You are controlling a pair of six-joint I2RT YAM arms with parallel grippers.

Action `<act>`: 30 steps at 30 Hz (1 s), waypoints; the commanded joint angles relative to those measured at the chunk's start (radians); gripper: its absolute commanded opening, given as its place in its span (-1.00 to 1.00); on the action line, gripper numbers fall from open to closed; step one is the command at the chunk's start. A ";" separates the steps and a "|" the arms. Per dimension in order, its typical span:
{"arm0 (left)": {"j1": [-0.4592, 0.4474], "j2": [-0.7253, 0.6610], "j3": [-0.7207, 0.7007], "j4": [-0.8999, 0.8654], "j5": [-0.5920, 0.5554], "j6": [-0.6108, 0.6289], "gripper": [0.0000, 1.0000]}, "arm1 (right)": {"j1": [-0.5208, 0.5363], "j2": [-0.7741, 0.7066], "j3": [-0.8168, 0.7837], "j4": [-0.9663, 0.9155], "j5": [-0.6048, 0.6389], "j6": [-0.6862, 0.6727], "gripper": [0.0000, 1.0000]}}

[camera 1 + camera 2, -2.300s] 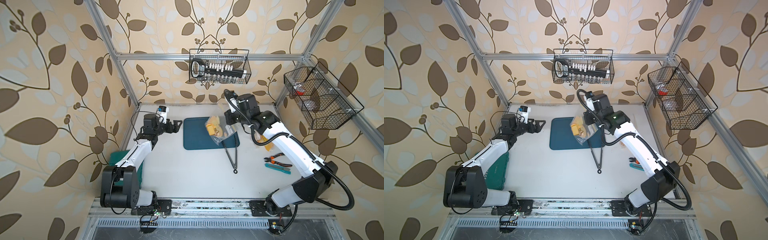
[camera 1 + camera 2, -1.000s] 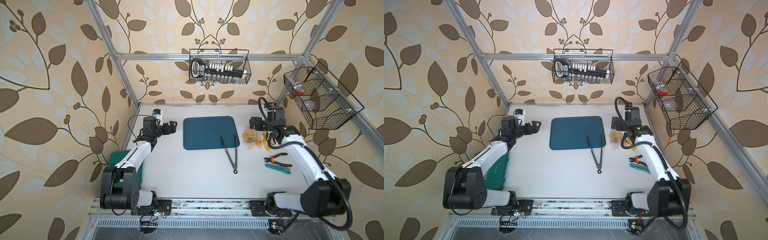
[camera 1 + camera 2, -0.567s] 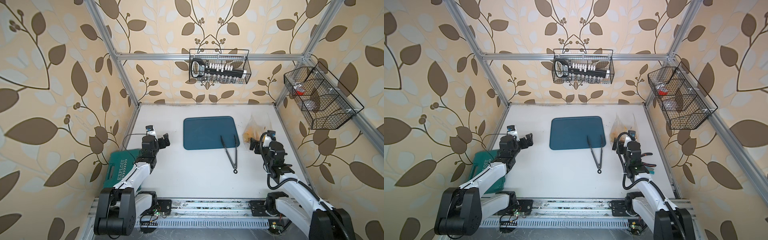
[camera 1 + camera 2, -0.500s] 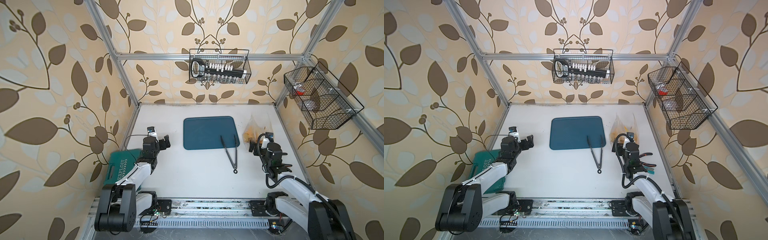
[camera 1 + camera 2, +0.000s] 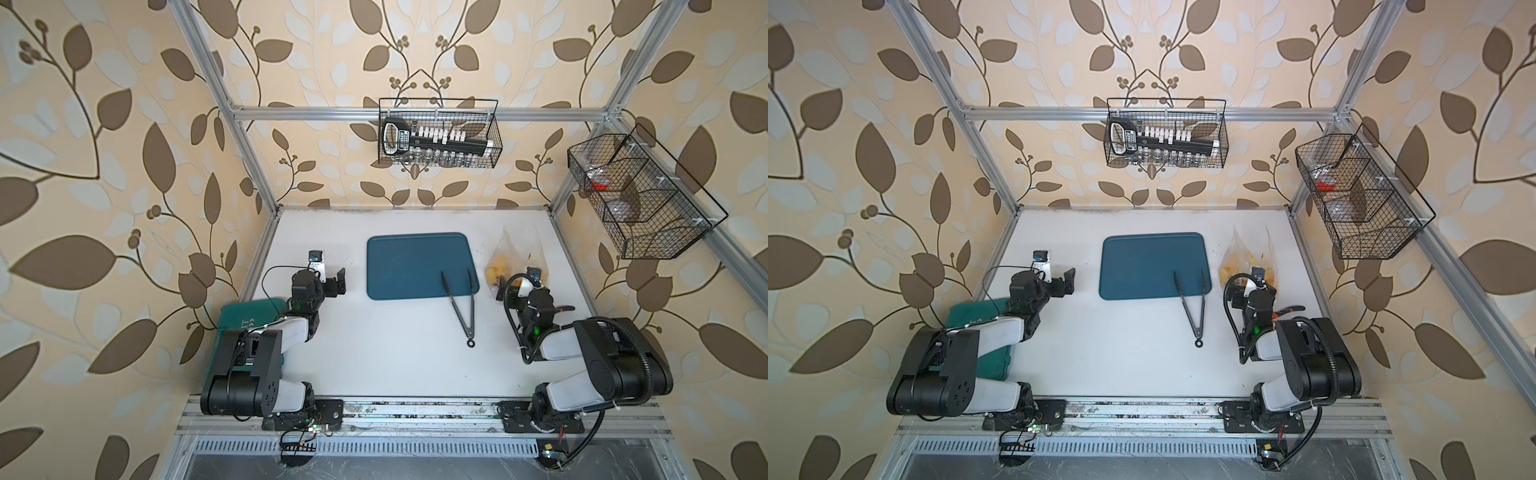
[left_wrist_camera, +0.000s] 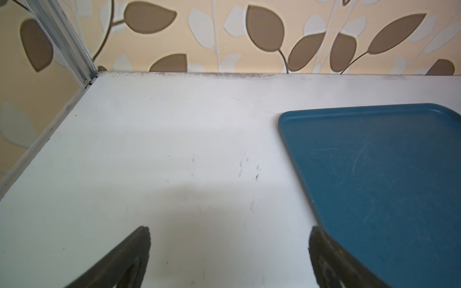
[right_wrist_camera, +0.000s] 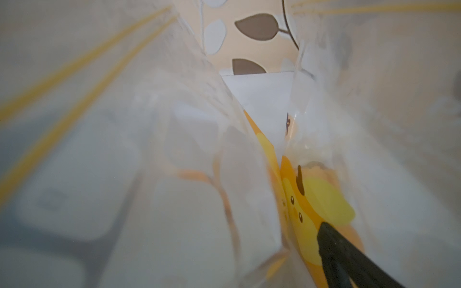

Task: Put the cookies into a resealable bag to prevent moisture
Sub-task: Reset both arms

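Labels first. The green case at the left edge of the counter carries white lettering, but the left arm covers most of it and I cannot make out a word. The black rack in the wire basket, high in the middle of the frame, has a white-edged label by its handle (too small to read). The only clear print is the yellow-and-orange cartoon chick on the resealable bag, seen close up in the right wrist view.

The cookies sit inside that bag, right of the blue tray in both top views. They form a yellow-brown heap at the bag's lower end. Black tongs lie with their tips on the tray's lower right corner and their ring end on the counter.

The left tool hangs just left of the tray, jaws spread wide and holding nothing. The left wrist view confirms it: both fingers stand apart over bare counter, one overlapping the tray's edge in the picture. The right tool is right up against the bag. Its wrist view is filled with cloudy film and shows just one finger at lower right, far off centre, so the jaws stand wide. I cannot tell from either kind of view whether that finger touches the bag.
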 commanded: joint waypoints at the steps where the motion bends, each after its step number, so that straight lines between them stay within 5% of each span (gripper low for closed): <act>1: -0.103 -0.115 0.031 -0.124 -0.161 0.076 0.98 | -0.003 0.001 0.015 0.057 0.028 0.006 0.99; 4: -0.139 -0.121 -0.011 -0.069 -0.225 0.135 0.98 | -0.003 -0.011 0.019 0.028 0.012 0.001 0.99; 8: -0.114 -0.049 0.039 -0.046 -0.110 0.117 0.98 | -0.002 -0.007 0.009 0.055 -0.004 -0.007 0.99; 13: -0.065 -0.024 0.070 -0.057 -0.101 0.091 0.98 | -0.002 -0.009 0.015 0.044 -0.006 -0.007 0.99; 17: 0.005 0.035 0.094 0.005 0.039 0.051 0.98 | -0.002 -0.009 0.015 0.043 -0.016 -0.012 0.99; 25: -0.035 -0.118 -0.037 -0.061 -0.032 0.023 0.98 | 0.000 -0.008 0.020 0.036 -0.025 -0.018 0.99; 28: -0.026 0.033 -0.114 0.182 0.022 0.040 0.98 | 0.002 -0.009 0.017 0.037 -0.027 -0.021 0.99; 30: 0.006 0.162 -0.060 0.191 -0.014 -0.006 0.98 | 0.003 -0.008 0.019 0.038 -0.025 -0.021 0.99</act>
